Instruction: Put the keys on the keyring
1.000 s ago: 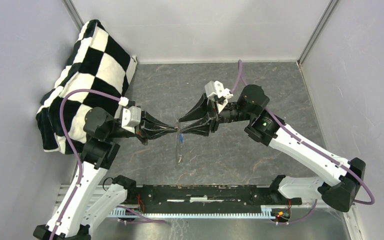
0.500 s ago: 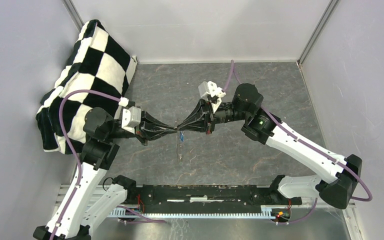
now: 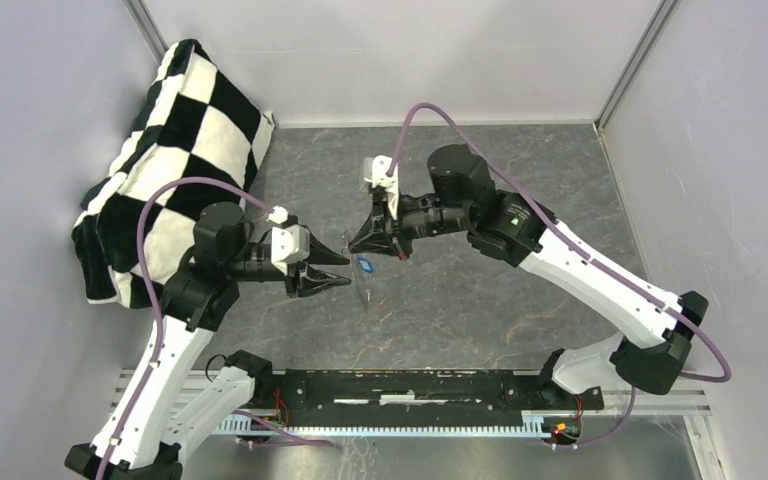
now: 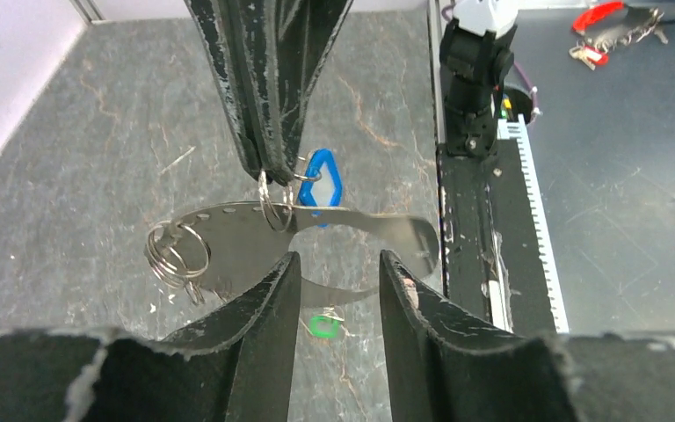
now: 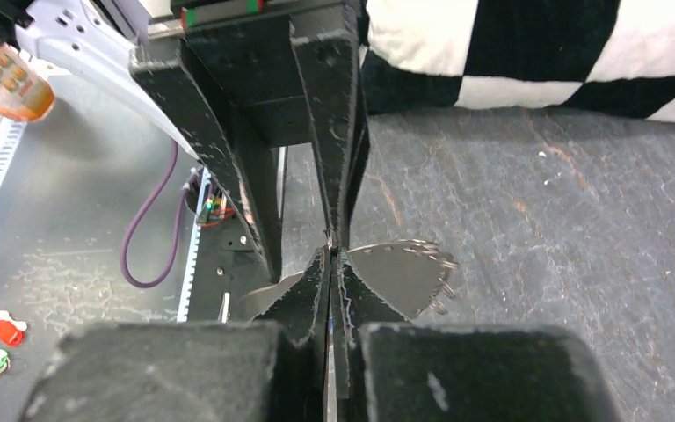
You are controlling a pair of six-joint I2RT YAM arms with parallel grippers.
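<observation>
R gripper [image 3: 354,246] is shut tight & pinches the keyring [image 4: 228,230] up in the air, over the middle of the table [image 3: 580,170]. The keyring hangs from its tips as a thin grey loop w/ dots on it. The blue key [image 4: 321,183] dangles on it, right next to the R tips. A bunch of small rings [image 4: 176,253] sits at one end of the loop. L gripper [image 3: 346,271] is let go, jaws apart, holding nothing. It points at the keyring from just beside it. R's fingers [image 4: 264,88] hang right in front of L & block the top of the loop. The green key [image 4: 321,327] hangs on the keyring, at the bottom of the loop. A black & white cloth [image 3: 160,150] is piled in the back L corner, well apart. A black rail [image 3: 410,385] runs along the near edge.
</observation>
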